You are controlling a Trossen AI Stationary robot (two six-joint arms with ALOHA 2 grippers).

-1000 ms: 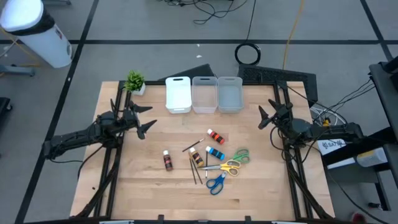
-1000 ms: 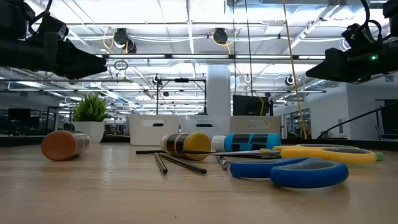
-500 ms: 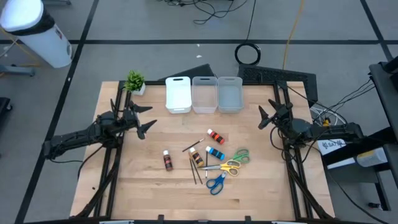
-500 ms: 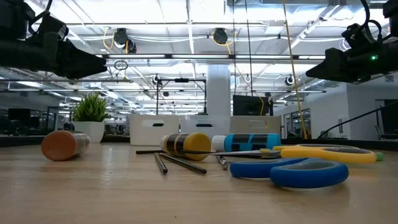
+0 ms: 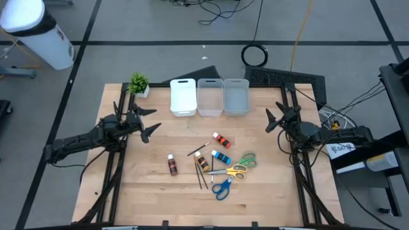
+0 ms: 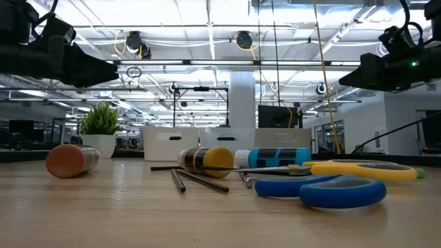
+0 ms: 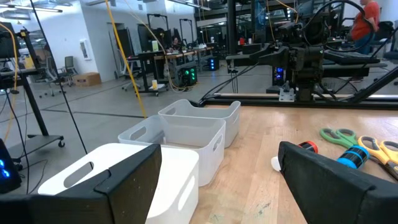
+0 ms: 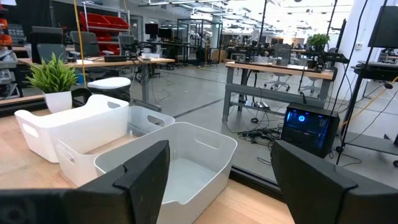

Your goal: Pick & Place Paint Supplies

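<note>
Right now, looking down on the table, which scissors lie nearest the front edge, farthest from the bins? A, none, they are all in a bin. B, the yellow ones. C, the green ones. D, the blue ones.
D: in the high view the blue scissors lie below the yellow scissors and green scissors, farthest from the bins.

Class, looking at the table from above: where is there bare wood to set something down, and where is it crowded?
Bare wood runs along the front edge of the table, and also lies between the left gripper and the brown paint bottle. A strip before the three bins is free too. It is crowded around the scissors, brushes and blue bottle.
</note>
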